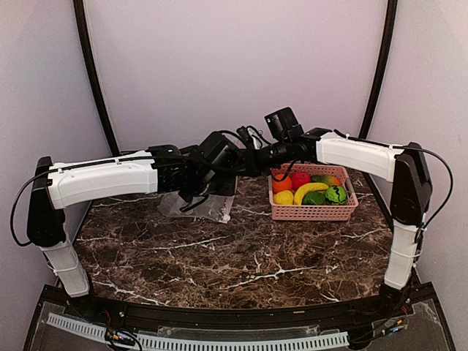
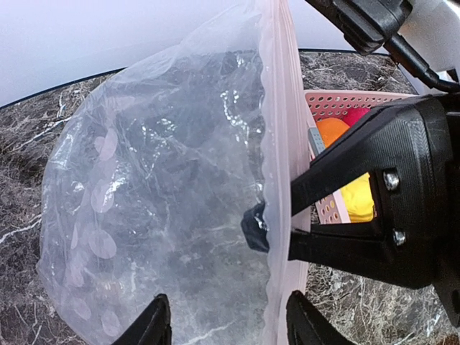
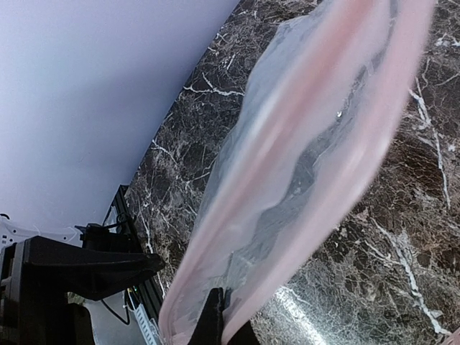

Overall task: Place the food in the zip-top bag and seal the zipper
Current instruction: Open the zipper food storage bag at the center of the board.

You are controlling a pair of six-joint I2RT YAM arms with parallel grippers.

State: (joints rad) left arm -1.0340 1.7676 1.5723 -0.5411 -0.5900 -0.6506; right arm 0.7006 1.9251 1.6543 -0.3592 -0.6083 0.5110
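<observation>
Hanging over the dark, white-veined marble table (image 1: 219,256), the bag (image 2: 158,187) is pinched at its zipper (image 2: 277,108) by the closed right gripper (image 2: 257,228). The left gripper (image 2: 230,327) is spread wide astride the bag's near edge. The food (image 1: 311,191) lies in a pink basket (image 1: 311,213) at the right. Pale walls (image 1: 234,66) surround the table.

White arm links (image 1: 102,181), black joints (image 1: 45,212), black cables (image 1: 22,191); right end effector (image 2: 269,228) matte black, two silver screws (image 2: 392,180).
</observation>
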